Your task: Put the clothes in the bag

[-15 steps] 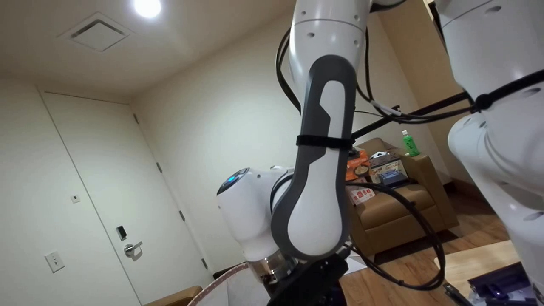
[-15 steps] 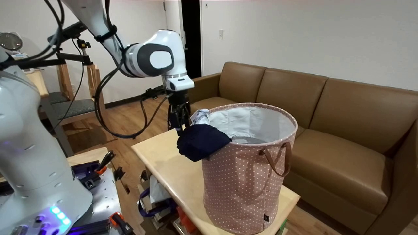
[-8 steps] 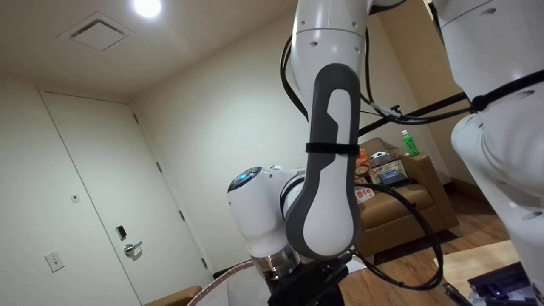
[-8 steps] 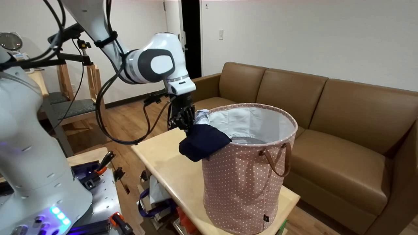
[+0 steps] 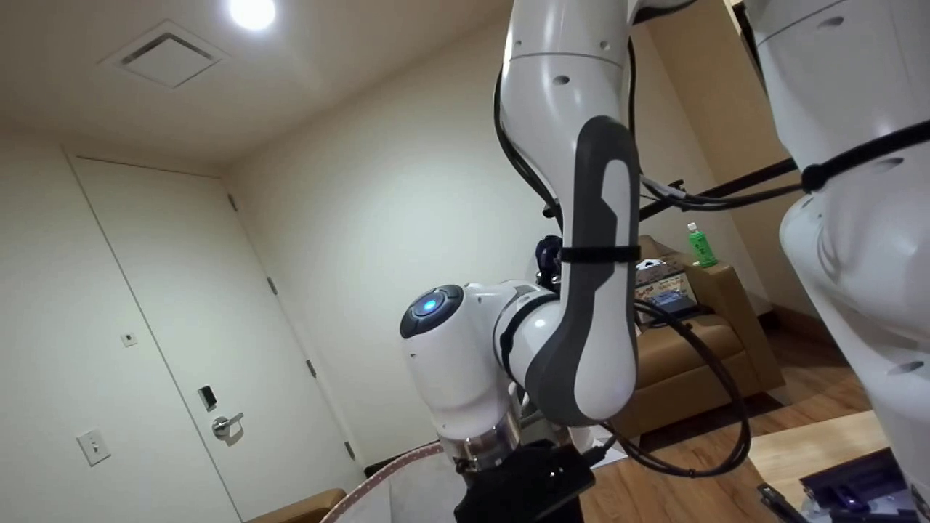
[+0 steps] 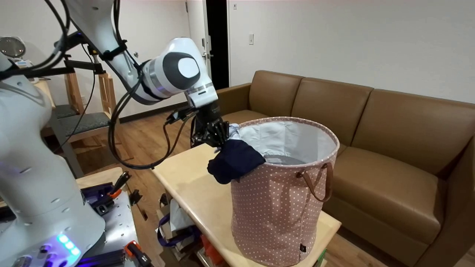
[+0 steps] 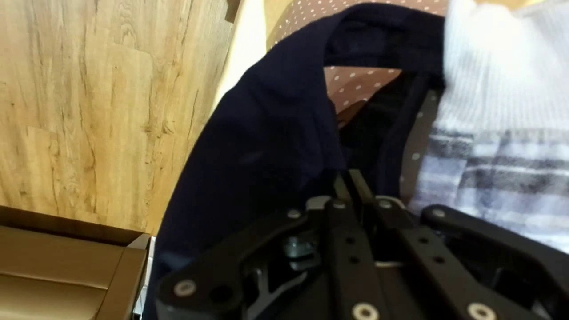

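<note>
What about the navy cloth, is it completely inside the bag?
No, in an exterior view the navy cloth plainly hangs outside the bag.

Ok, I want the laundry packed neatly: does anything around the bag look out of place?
Yes: the navy garment bulges outside the polka-dot bag at its rim, with pale plaid cloth beside it. That looks odd because clothes meant for the bag should sit inside.
</note>
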Controlling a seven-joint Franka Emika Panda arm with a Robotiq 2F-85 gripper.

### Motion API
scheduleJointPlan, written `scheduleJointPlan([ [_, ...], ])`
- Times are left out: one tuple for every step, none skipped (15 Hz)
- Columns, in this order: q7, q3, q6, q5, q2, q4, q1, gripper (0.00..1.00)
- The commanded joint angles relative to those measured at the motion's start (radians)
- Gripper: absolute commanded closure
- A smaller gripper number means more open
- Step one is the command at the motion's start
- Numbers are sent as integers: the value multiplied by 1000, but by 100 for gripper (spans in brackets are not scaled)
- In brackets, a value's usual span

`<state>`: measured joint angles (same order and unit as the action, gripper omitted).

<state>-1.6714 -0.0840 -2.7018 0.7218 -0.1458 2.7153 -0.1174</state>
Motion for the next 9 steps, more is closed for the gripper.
scheduleJointPlan([
  [-53, 19, -77, 6, -123, 65, -14, 92],
  [-47, 32, -112, -4, -168, 88, -10, 93],
  [-41, 43, -145, -4, -209, 108, -8, 93],
  [-47, 53, -170, -4, -256, 128, -8, 94],
  [-56, 86, -172, -3, -227, 58, 25, 94],
  [-71, 94, -182, 4, -275, 66, 22, 94],
  [-84, 106, -165, -10, -321, 61, 24, 94],
  [-87, 105, -161, -28, -394, 97, 2, 94],
  [-103, 111, -151, -35, -424, 90, -8, 94],
])
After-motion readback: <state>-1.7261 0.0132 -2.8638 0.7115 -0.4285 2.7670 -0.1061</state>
